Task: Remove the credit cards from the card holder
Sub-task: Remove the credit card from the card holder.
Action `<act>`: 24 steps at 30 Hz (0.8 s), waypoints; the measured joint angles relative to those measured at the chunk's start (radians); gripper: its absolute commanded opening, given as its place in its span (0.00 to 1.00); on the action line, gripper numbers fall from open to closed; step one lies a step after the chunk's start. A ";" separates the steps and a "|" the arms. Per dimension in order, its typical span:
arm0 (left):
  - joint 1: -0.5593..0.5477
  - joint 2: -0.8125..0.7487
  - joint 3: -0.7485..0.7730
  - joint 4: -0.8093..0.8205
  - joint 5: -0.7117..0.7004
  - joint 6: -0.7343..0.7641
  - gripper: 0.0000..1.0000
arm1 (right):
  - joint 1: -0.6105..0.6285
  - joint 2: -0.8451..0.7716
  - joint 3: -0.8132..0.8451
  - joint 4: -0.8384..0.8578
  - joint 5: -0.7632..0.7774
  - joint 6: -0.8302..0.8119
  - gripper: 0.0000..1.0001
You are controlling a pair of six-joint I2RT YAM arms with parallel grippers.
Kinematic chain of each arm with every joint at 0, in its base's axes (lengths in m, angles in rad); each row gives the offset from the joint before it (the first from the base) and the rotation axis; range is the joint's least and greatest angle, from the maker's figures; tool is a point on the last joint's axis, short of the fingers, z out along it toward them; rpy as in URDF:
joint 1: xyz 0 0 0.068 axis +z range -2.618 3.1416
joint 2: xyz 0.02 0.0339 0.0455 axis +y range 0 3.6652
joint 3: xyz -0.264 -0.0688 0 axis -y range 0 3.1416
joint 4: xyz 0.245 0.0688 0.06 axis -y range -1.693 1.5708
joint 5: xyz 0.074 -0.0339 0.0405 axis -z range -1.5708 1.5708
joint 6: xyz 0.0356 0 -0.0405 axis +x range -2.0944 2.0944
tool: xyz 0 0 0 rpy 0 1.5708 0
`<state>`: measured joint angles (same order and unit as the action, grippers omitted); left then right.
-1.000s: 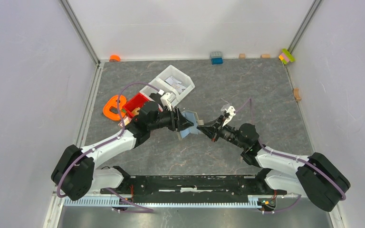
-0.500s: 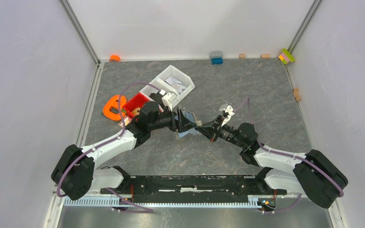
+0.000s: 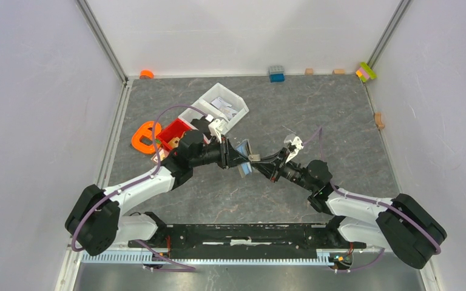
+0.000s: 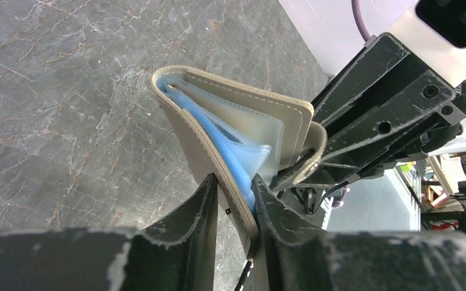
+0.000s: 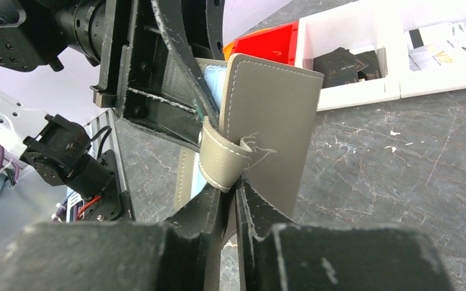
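– Near the middle of the overhead view, what are you holding?

– I have the card holder (image 3: 245, 159), a small taupe bifold, lifted off the grey marbled surface (image 3: 315, 115). It hangs half open between my two arms.

– How far along is the job?

– Barely begun, by my judgement. The pale blue things inside the holder are its clear plastic sleeves, and I can see no credit cards pulled free. All of them are left to draw out. A white bin (image 3: 238, 100) in the upper centre holds printed slips, but I cannot tell what they are.

– What are the grippers doing?

– My left gripper (image 4: 233, 200) is pinching one flap, with a blue plastic sleeve's edge caught in the same grip. My right gripper (image 5: 230, 206) has its fingers pressed nearly together on the small strap (image 5: 218, 160) at the holder's open edge.

– And the arms?

– Both reach forward and inward from the bottom corners of the overhead view. The wrists meet tip to tip at the centre, making a shallow peak.
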<state>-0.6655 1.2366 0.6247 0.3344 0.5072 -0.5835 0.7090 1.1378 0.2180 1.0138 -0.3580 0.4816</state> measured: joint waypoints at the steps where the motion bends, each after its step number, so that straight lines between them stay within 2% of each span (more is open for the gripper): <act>1: 0.000 -0.002 0.000 -0.001 -0.001 0.000 0.25 | 0.000 -0.004 -0.002 0.000 0.001 0.000 0.28; 8: -0.001 -0.005 0.000 -0.004 -0.019 0.001 0.24 | 0.011 -0.019 -0.002 -0.011 0.011 -0.001 0.36; 9: -0.002 -0.005 0.000 -0.005 -0.024 0.001 0.23 | 0.011 -0.024 0.000 -0.028 0.024 -0.005 0.40; 13: -0.003 -0.005 0.000 -0.011 -0.034 0.002 0.22 | 0.013 -0.036 0.011 -0.098 0.075 -0.019 0.69; 17: -0.004 -0.005 0.000 -0.012 -0.034 0.002 0.22 | 0.013 -0.043 0.012 -0.142 0.104 -0.035 0.84; 20: -0.005 -0.005 0.001 -0.012 -0.034 0.002 0.21 | 0.013 -0.045 0.012 -0.161 0.109 -0.042 0.84; 24: -0.005 -0.005 0.001 -0.012 -0.033 0.002 0.21 | 0.014 -0.043 0.025 -0.201 0.128 -0.047 0.67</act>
<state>-0.6701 1.2312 0.6254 0.3225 0.4740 -0.5819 0.7231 1.0943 0.2432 0.8131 -0.2302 0.4347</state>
